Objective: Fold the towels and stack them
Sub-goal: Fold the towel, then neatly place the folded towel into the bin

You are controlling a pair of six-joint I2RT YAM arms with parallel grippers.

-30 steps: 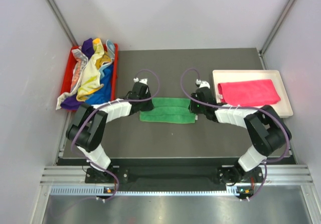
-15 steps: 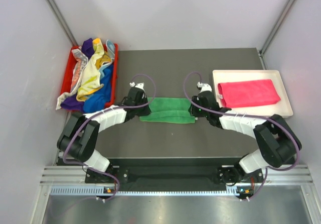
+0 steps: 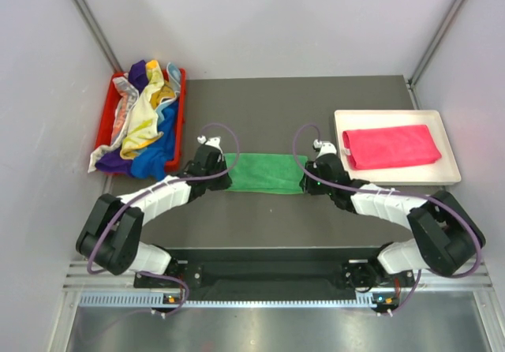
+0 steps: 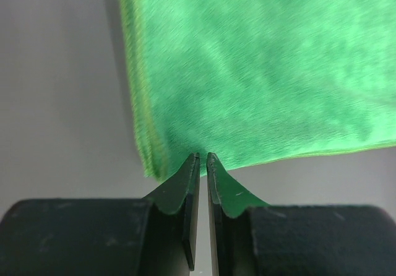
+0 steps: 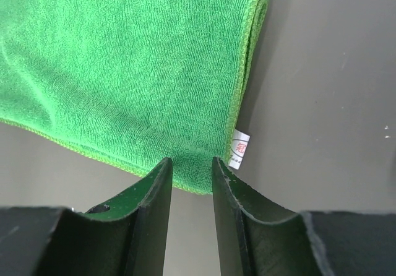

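Top external view: green towel (image 3: 264, 173) flat on dark table (image 3: 260, 103), folded into a wide rectangle, spanning the gap between the two end effectors. Left end effector (image 3: 224, 176) at the towel's left end, right end effector (image 3: 306, 181) at its right end, both low over the table, arms bent in from the near edge. Well apart on the outer side of the left end effector: red bin (image 3: 182, 91) heaped with loose towels (image 3: 146, 123) in purple, blue, yellow and white, some spilling over the near rim. Beyond the right end effector and to its outer side, near but not touching: white tray (image 3: 450, 170) holding pink towel (image 3: 390, 145), folded and lying flat.

Left wrist view: fingers (image 4: 185, 189) set close together, only a thin slit between them, tips right on the green towel's nearest edge and closed but not gripping it. Towel corner just left of the tips, stacked layers showing along the side edge there. Rest of the cloth spread ahead of the tips and off to their right.

Right wrist view: fingers (image 5: 154, 195) a little apart, tips astride the towel's nearest edge, flat cloth showing in the gap. Not pinched, merely straddled. White label (image 5: 240, 147) just right of the right-hand tip, at the towel's corner; bare table further right.
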